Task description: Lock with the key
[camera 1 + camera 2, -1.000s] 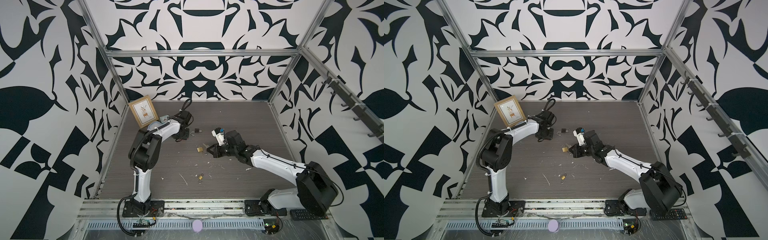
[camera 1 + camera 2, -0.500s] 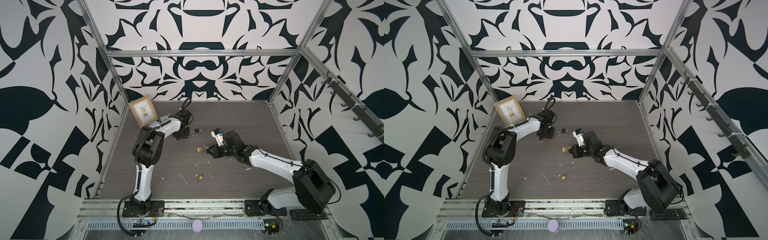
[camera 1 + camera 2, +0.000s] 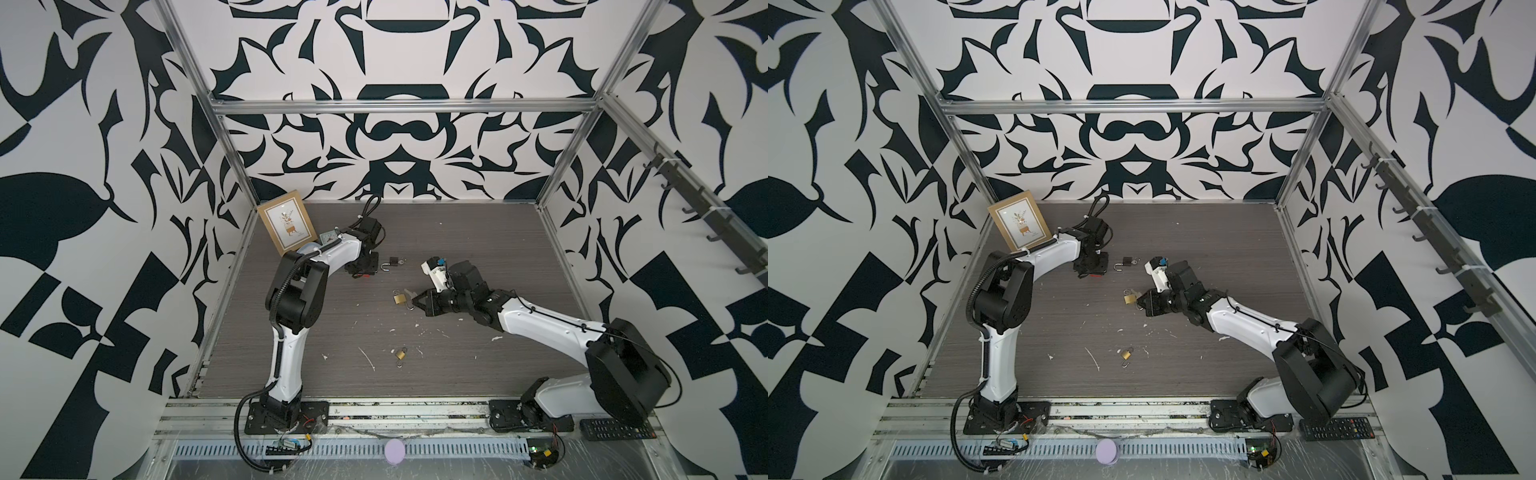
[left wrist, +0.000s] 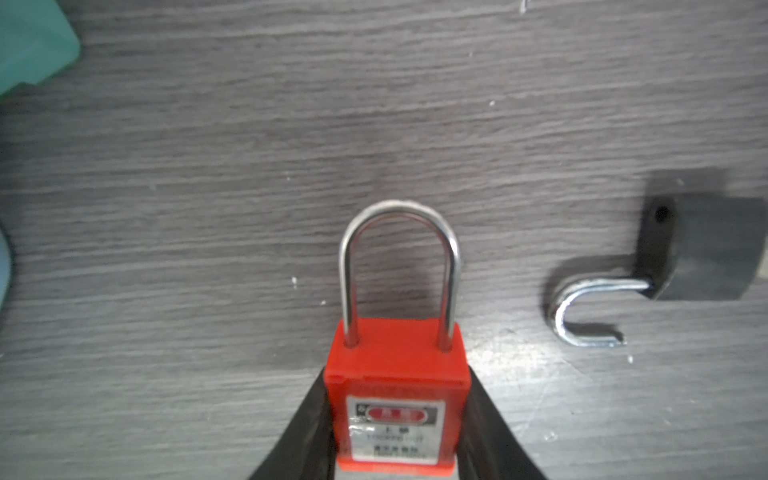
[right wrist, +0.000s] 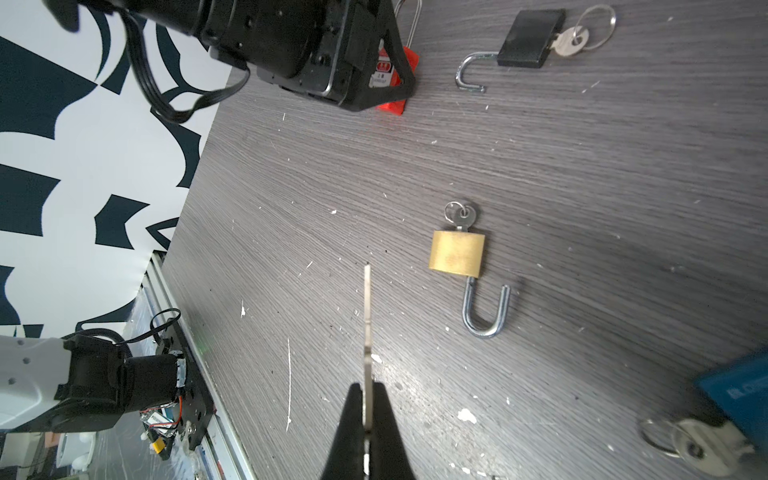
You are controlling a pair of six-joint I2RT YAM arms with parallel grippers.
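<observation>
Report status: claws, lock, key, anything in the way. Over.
Left claw clamped on red padlock, shackle seated. Right claw shut on key, not yet at the lock. Open black padlock lies beside the red one, not touching.

Bright, even light falls from overhead, shadows soft and short. Glare whitens the grey wood-grain tabletop [image 5: 415,386] beside the flat silver key [image 5: 367,299]. Close to the lens, the label on the red plastic padlock [image 4: 395,361] smears out of focus.
</observation>
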